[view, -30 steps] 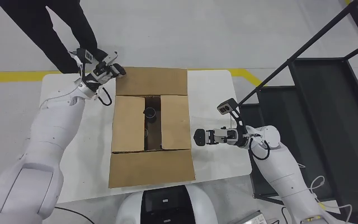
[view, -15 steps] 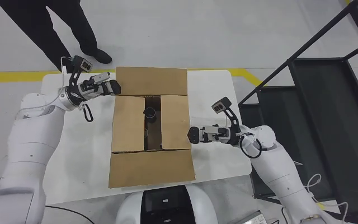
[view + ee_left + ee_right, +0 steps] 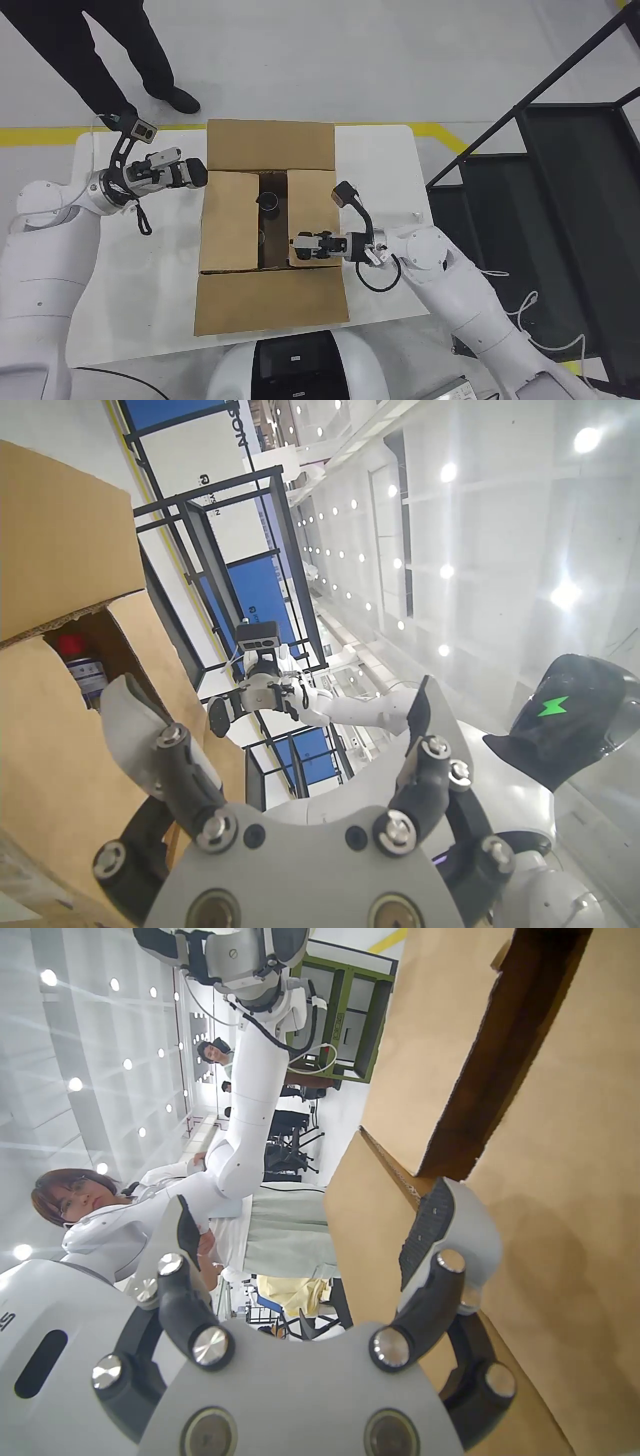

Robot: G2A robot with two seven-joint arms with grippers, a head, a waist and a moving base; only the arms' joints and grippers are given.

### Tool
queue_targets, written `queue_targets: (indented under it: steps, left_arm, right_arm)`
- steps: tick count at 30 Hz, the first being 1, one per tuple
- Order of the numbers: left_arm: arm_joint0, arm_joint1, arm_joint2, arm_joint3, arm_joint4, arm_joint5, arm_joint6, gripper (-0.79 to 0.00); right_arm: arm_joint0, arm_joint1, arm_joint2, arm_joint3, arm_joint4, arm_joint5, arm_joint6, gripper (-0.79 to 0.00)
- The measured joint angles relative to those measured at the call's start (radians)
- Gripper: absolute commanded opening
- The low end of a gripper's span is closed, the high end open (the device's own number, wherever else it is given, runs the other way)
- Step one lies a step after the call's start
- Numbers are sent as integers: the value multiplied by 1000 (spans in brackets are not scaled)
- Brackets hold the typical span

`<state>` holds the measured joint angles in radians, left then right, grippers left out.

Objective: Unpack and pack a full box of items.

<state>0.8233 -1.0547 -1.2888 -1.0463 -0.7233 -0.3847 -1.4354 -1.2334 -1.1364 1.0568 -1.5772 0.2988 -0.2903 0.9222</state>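
Your right gripper (image 3: 300,245) has swung in from the table's edge and now hangs over the right inner flap of the box (image 3: 270,145), fingers spread, forearm stretched level across that side. Your left gripper (image 3: 195,172) has pulled back from the far corner. It's spread too and level, just beside the left flap. The box sits mid-table (image 3: 150,270), a red-capped bottle (image 3: 268,203) showing in the gap.

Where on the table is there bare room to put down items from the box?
Bare table lies on the left between the cardboard box and the table edge, nearer the robot than the left claw, and at the far right corner. Crowded: the slot between flaps, with the right claw at its edge.
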Motion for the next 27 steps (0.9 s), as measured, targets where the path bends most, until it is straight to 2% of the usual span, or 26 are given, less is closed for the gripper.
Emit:
queue_targets:
  steps: [12, 15, 18, 27]
  left_arm:
    - [0, 0, 0, 0, 0, 0, 0, 0]
    - [15, 1, 1, -23, 25, 15, 38, 0]
    - [30, 4, -2, -52, 43, 31, 75, 0]
    - [44, 7, -5, -83, 58, 48, 90, 0]
  right_arm:
    - [0, 0, 0, 0, 1, 0, 1, 0]
    - [-3, -4, -12, -9, 12, 11, -27, 0]
    - [30, -16, -51, -10, -13, 32, -64, 0]
    - [161, -66, -206, 80, -130, 129, -178, 0]
